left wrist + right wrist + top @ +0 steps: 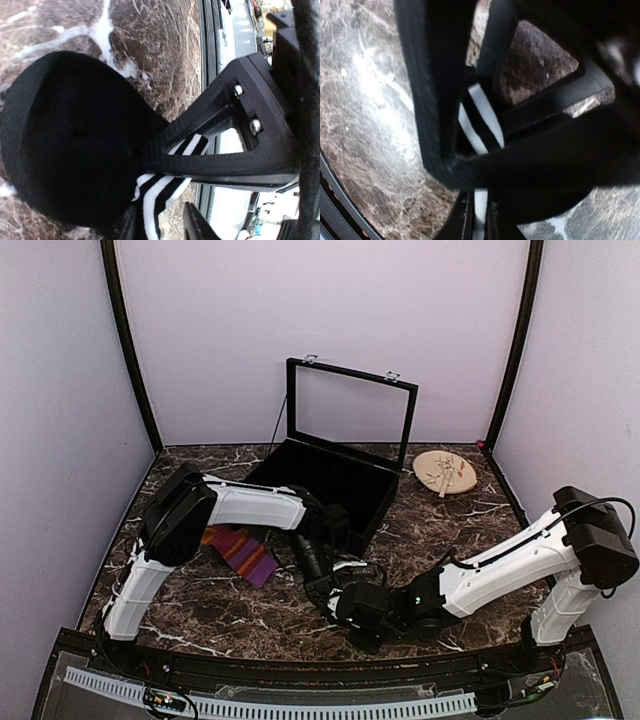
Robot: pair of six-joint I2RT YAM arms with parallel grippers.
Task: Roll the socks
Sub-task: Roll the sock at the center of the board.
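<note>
**marble_fan:** so where's the black sock at right now?

**me:** it's bunched into a fat dark lump on the tabletop, near the front and about the middle, right where my two arms meet. Its white-striped cuff pokes out of one end of the lump.

**marble_fan:** and which side has hold of it?

**me:** my right fingers. They're squeezed nearly all the way together, with the cuff stripes pinched in the thin slot between them. The right wrist view shows that pretty plainly. My left fingers are parted part-way, with marble showing in the gap. The cuff runs between them, up against one side, and it doesn't look clamped. Both sets are crammed in tight, and one black finger frame crosses right over the cuff in front of the other camera.

**marble_fan:** what about the colourful one?

**me:** the purple, orange and red striped sock lies flat on the tabletop over on my left. It's beside my left arm, partly hidden by it, and apart from the black one. Further back sits a black case with its glass lid standing open. A round wooden disc is near the back right, well apart from both socks.
</note>
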